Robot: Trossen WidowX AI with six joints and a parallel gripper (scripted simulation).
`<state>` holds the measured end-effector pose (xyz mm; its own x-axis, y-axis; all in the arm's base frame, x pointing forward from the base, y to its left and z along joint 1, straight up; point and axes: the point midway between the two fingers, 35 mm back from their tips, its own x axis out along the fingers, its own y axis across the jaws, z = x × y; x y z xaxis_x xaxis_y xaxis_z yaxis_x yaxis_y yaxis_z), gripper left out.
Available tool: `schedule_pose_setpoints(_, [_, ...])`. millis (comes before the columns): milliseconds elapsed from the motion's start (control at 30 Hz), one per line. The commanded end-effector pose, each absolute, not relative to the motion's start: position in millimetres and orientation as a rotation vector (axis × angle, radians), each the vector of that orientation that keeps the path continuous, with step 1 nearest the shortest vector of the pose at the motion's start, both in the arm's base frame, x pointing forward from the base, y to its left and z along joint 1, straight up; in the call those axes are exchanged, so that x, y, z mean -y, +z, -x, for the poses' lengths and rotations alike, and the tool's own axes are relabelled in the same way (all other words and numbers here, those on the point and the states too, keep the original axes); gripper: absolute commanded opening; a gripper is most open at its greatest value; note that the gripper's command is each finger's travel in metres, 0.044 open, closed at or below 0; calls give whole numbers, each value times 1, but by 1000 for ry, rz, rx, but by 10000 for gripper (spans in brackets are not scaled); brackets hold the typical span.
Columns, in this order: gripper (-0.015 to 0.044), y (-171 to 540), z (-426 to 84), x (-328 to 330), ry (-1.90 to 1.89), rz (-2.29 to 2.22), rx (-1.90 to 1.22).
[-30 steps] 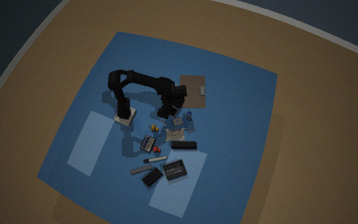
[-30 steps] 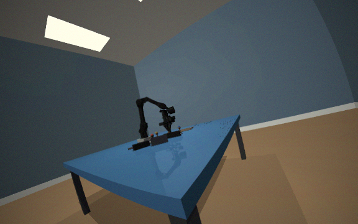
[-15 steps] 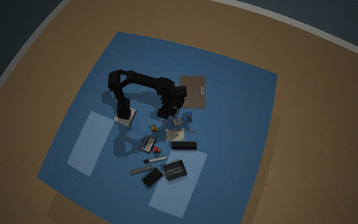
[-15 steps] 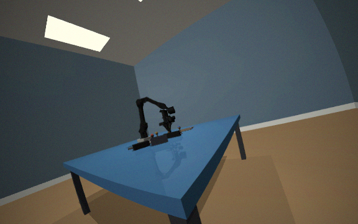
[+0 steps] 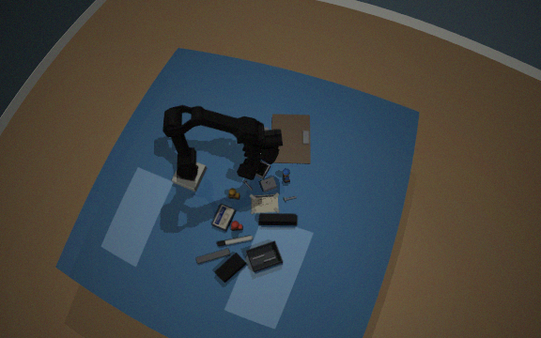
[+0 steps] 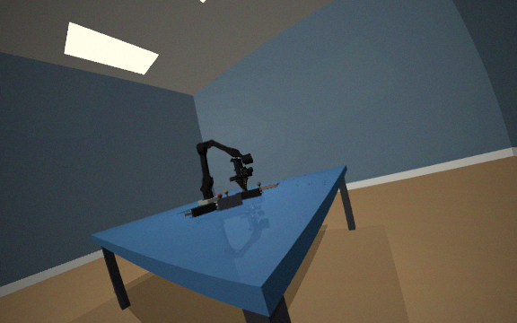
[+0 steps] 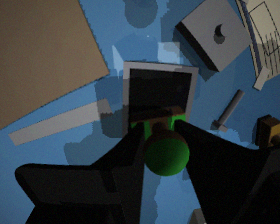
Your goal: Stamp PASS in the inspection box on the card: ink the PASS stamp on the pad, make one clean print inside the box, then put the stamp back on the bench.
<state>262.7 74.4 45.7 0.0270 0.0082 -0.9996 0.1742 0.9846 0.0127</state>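
While green-knobbed stamp (image 7: 166,155) is pinched upright by hand (image 7: 159,125), ink pad (image 5: 265,169) (image 7: 158,92) is kept beneath, presumably for inking; contact is hidden; card (image 5: 265,205) (image 7: 271,37) is left unobstructed nearby.

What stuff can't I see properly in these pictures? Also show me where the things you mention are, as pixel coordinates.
- Bottom of the green-knobbed stamp (image 7: 166,156): wrist view, its own body and knob cover it.
- Whether the stamp touches the ink pad (image 5: 264,170) (image 7: 158,87): wrist view looks from above; exterior view is too small.
- Printing on the card (image 5: 265,205) (image 7: 278,35): top view too small; wrist view cuts it off at the edge.
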Motion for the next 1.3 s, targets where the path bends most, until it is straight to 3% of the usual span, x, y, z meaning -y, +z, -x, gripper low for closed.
schedule_pose_setpoints(0, [0,44,-263,-74,-130,-145,-1538])
schedule_pose_setpoints(1267, [0,60,-264,-74,-130,-145,-1538])
